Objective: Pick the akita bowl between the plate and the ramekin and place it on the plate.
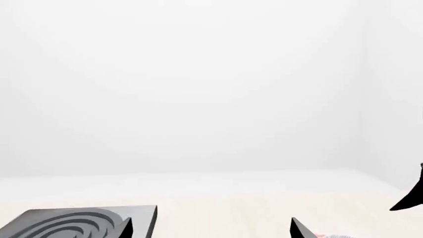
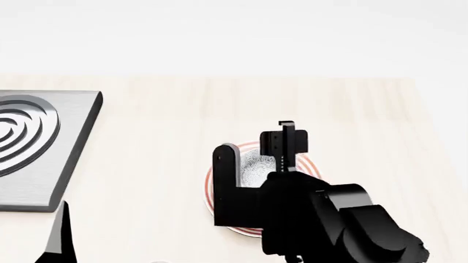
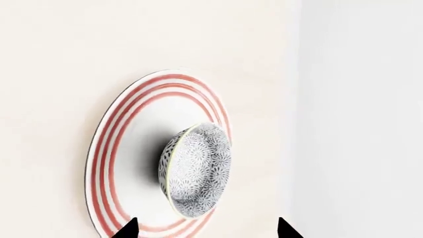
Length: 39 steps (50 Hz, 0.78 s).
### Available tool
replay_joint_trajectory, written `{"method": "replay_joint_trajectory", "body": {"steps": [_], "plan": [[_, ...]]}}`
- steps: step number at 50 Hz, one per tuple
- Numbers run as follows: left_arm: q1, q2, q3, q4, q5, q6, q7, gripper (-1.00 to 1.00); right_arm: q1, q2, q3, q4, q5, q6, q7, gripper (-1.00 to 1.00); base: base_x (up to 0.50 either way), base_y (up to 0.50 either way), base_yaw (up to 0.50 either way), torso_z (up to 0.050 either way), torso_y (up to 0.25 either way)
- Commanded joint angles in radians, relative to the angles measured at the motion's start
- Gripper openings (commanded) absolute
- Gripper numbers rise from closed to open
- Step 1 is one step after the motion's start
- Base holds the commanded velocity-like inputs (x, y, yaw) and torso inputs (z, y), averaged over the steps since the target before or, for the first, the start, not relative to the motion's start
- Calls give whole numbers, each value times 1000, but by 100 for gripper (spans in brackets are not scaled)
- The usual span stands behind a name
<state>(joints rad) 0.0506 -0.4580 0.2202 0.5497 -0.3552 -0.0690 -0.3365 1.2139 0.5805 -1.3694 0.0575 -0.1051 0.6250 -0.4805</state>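
The akita bowl (image 3: 195,171), grey-and-white speckled, rests on the white plate (image 3: 119,148) with red rings at its rim. My right gripper (image 3: 206,229) is open just short of the bowl, its two black fingertips (image 3: 129,229) spread wide and touching nothing. In the head view the right gripper (image 2: 257,159) hangs over the plate (image 2: 241,230) and hides most of it, with a patch of the bowl (image 2: 256,164) showing between the fingers. My left gripper (image 1: 211,230) is open and empty, low over the table. The ramekin is out of view.
A grey metal slab with raised concentric rings (image 2: 44,148) lies at the table's left, also beside my left gripper (image 1: 79,223). The pale wooden table (image 2: 161,120) ends at a far edge and a right edge. A left finger (image 2: 58,235) shows at the bottom left.
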Motion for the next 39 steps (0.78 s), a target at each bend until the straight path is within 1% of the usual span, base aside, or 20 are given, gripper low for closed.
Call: {"method": "replay_joint_trajectory", "body": {"steps": [1, 3, 5, 8, 11, 15, 16, 18, 19, 20, 21, 24, 25, 28, 29, 30, 31, 33, 37, 39], "plan": [[2, 13, -25, 22, 22, -5, 18, 100, -42, 111, 170, -324, 5, 90, 92, 100, 0, 0, 0, 0, 0], [0, 14, -31, 19, 21, -2, 15, 100, -81, 132, 279, -403, 74, 81, 158, 100, 0, 0, 0, 0, 0], [-1, 16, -41, 16, 17, 7, 10, 100, -158, 165, 413, -491, 119, 54, 303, 100, 0, 0, 0, 0, 0], [-7, 18, -49, 12, 15, 7, 3, 100, -256, 200, 498, -562, 125, 34, 451, 100, 0, 0, 0, 0, 0], [-10, 20, -64, 26, 7, 5, -10, 100, -419, 250, 638, -686, 191, -7, 631, 100, 0, 0, 0, 0, 0], [-10, 24, -70, 37, 12, 13, -21, 100, -552, 293, 759, -793, 246, -50, 773, 100, 0, 0, 0, 0, 0], [-13, 27, -73, 41, 5, 12, -26, 100, -618, 314, 811, -840, 255, -80, 845, 100, 0, 0, 0, 0, 0], [-11, 32, -80, 48, 0, 22, -30, 100, -704, 336, 887, -882, 304, -134, 912, 100, 0, 0, 0, 0, 0], [-11, 33, -82, 52, -5, 23, -32, 100, -742, 344, 913, -896, 294, -161, 957, 100, 0, 0, 0, 0, 0], [-11, 38, -89, 57, -15, 27, -36, 100, -842, 368, 986, -924, 337, -236, 1017, 100, 0, 0, 0, 0, 0], [-11, 38, -90, 57, -17, 28, -37, 100, -889, 377, 1017, -930, 331, -272, 1057, 100, 0, 0, 0, 0, 0], [-9, 42, -101, 58, -27, 42, -39, 100, -1040, 401, 1097, -935, 349, -392, 1132, 100, 0, 0, 0, 0, 0], [-2, 48, -110, 55, -19, 68, -42, 100, -1133, 414, 1136, -936, 350, -470, 1164, 100, 0, 0, 0, 0, 0], [8, 54, -119, 44, -19, 97, -39, 100, -1282, 429, 1223, -934, 358, -612, 1217, 100, 0, 0, 0, 0, 0], [11, 55, -125, 42, -28, 107, -37, 100, -1362, 419, 1273, -927, 357, -695, 1245, 100, 0, 0, 0, 0, 0], [12, 57, -128, 36, -31, 115, -34, 100, -1391, 416, 1287, -915, 374, -741, 1240, 100, 0, 0, 0, 0, 0], [16, 60, -134, 39, -44, 125, -34, 100, -1420, 391, 1294, -900, 340, -782, 1257, 100, 0, 0, 0, 0, 0], [20, 62, -141, 40, -65, 139, -28, 100, -1435, 376, 1290, -889, 337, -835, 1251, 100, 0, 0, 0, 0, 0], [23, 72, -155, 26, -90, 167, -22, 100, -1450, 333, 1315, -909, 240, -864, 1298, 100, 0, 0, 0, 0, 0], [19, 75, -153, 16, -90, 170, -21, 100, -1446, 320, 1318, -906, 243, -872, 1308, 100, 0, 0, 0, 0, 0]]}}
